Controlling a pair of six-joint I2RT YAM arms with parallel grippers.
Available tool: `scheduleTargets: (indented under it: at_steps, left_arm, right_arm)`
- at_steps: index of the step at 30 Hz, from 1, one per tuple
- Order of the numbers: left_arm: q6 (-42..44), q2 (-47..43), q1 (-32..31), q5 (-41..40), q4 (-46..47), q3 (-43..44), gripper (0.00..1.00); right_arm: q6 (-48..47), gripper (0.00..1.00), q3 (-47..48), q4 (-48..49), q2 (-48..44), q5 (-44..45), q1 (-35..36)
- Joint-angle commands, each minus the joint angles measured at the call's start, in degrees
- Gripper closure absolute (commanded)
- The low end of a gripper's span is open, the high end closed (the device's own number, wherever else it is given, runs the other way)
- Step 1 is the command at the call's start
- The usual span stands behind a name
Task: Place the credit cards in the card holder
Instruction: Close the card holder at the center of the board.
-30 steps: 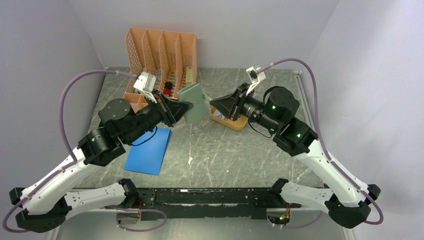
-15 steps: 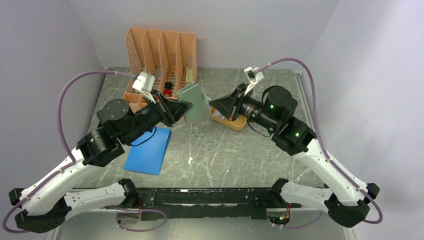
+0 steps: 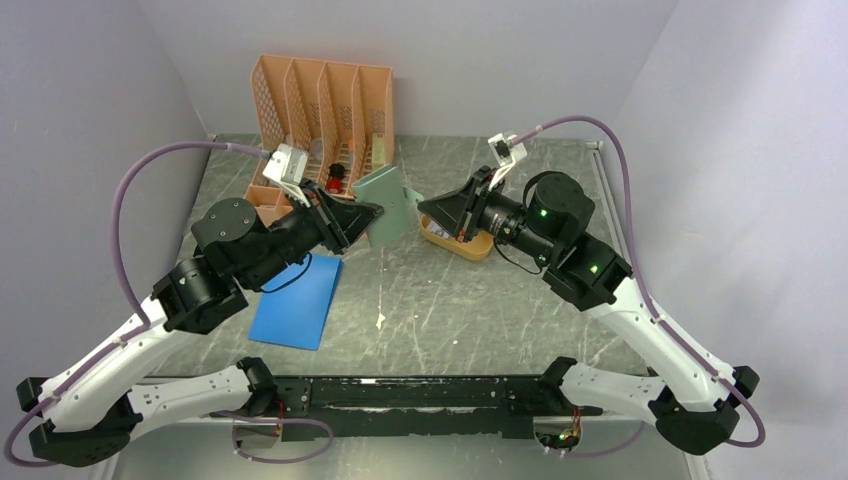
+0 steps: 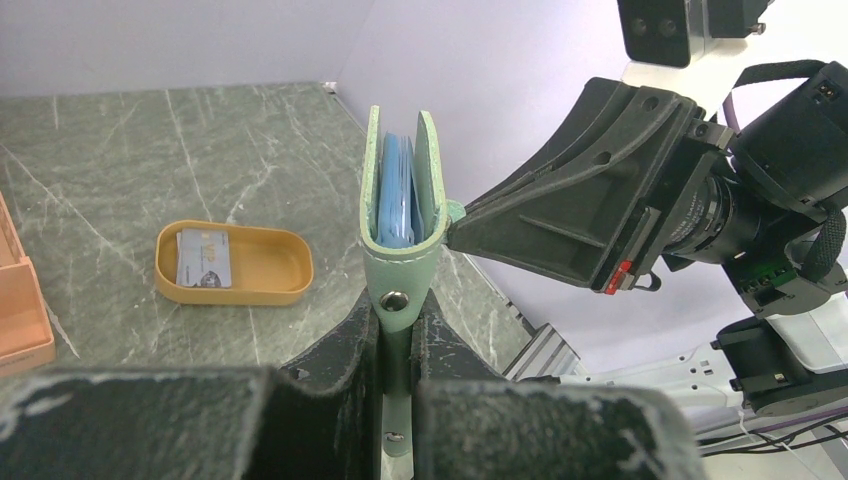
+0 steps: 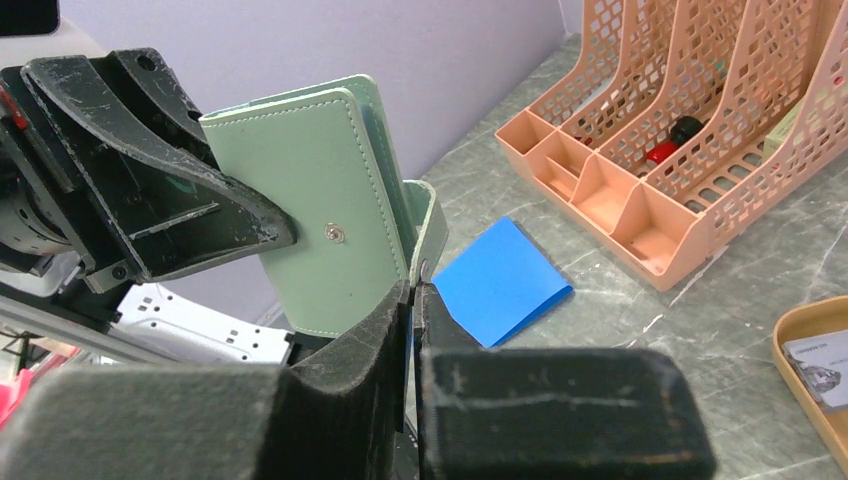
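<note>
The sage-green card holder (image 3: 392, 205) hangs upright in the air between both arms, its halves slightly apart and blue inner pockets (image 4: 398, 195) showing. My left gripper (image 4: 397, 320) is shut on its left edge by the snap button. From the other side, my right gripper (image 5: 412, 290) is shut on the holder's small side tab (image 5: 428, 240); its black fingertips (image 4: 470, 228) touch the wallet's right face. One pale credit card (image 4: 203, 257) lies in the mustard tray (image 4: 235, 290), and shows again at the right wrist view's edge, credit card (image 5: 820, 365).
An orange file rack (image 3: 325, 100) stands at the back left, holding a small red and black item (image 5: 672, 138). A flat blue pad (image 3: 298, 300) lies on the grey marbled table under the left arm. The tray (image 3: 470, 248) sits beneath the right gripper.
The right gripper's jaws have closed onto the card holder's tab. The left gripper and card holder have stayed put.
</note>
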Motion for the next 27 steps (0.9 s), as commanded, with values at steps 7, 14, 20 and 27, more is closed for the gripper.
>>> scheduleTargets:
  at_steps: [7,14,20,27]
  left_arm:
    - [-0.09,-0.88,-0.34,0.18,1.34,-0.02,0.95]
    - [1.32,0.09,-0.34,1.31,1.27,0.08,0.95]
    - [2.17,1.14,-0.33,1.77,1.70,0.59,0.95]
    - [3.07,3.39,-0.28,4.55,1.04,2.50,0.95]
  right_arm:
    - [0.26,1.00,-0.66,2.59,-0.23,-1.96,-0.33]
    - [-2.34,1.00,1.28,2.20,0.04,-6.18,-0.27]
    - [-6.37,1.00,4.68,-2.34,2.15,-8.95,-0.30]
    - [-8.76,1.00,6.76,-5.16,3.81,-9.62,-0.25]
